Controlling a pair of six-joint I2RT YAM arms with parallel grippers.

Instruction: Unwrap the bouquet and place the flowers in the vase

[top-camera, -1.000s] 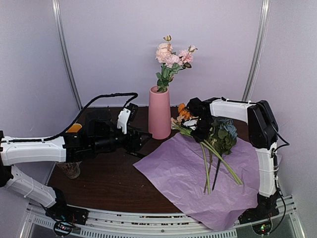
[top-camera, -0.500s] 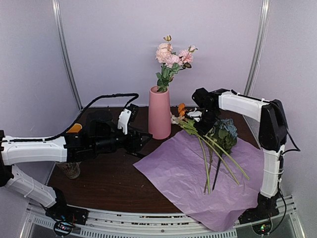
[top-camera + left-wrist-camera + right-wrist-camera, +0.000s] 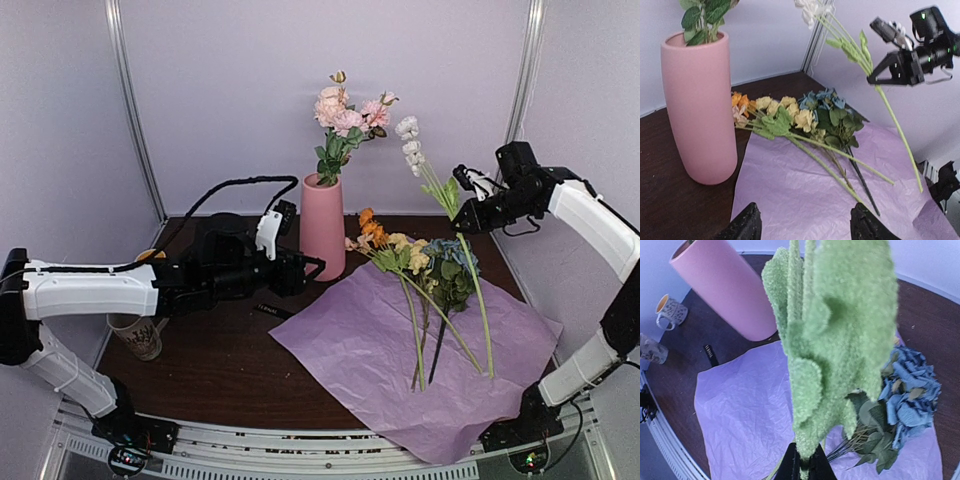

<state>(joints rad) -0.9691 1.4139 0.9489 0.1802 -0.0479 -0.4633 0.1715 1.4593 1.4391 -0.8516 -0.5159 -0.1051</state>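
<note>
The bouquet lies undone: lilac tissue paper (image 3: 400, 350) is spread flat, with blue, yellow and orange flowers (image 3: 425, 262) lying on its far part. The pink vase (image 3: 322, 228) stands left of them and holds pink blooms (image 3: 345, 110). My right gripper (image 3: 470, 210) is shut on the green stem of a white-bloomed flower (image 3: 408, 135), which hangs in the air above the pile, tilted. In the right wrist view its fuzzy leaves (image 3: 835, 330) fill the frame above the gripper (image 3: 804, 460). My left gripper (image 3: 805, 227) is open over the dark table, in front of the vase (image 3: 700, 110) and to its left.
A patterned mug (image 3: 140, 335) stands at the front left under the left arm. A second mug (image 3: 671, 310) sits farther back. A small black strip (image 3: 272, 311) lies on the dark table beside the paper. Metal posts (image 3: 135, 110) frame the back wall.
My right gripper has shut on the white flower's stem and lifted it up and to the right, off the pile. My left arm has moved right, toward the vase and paper.
</note>
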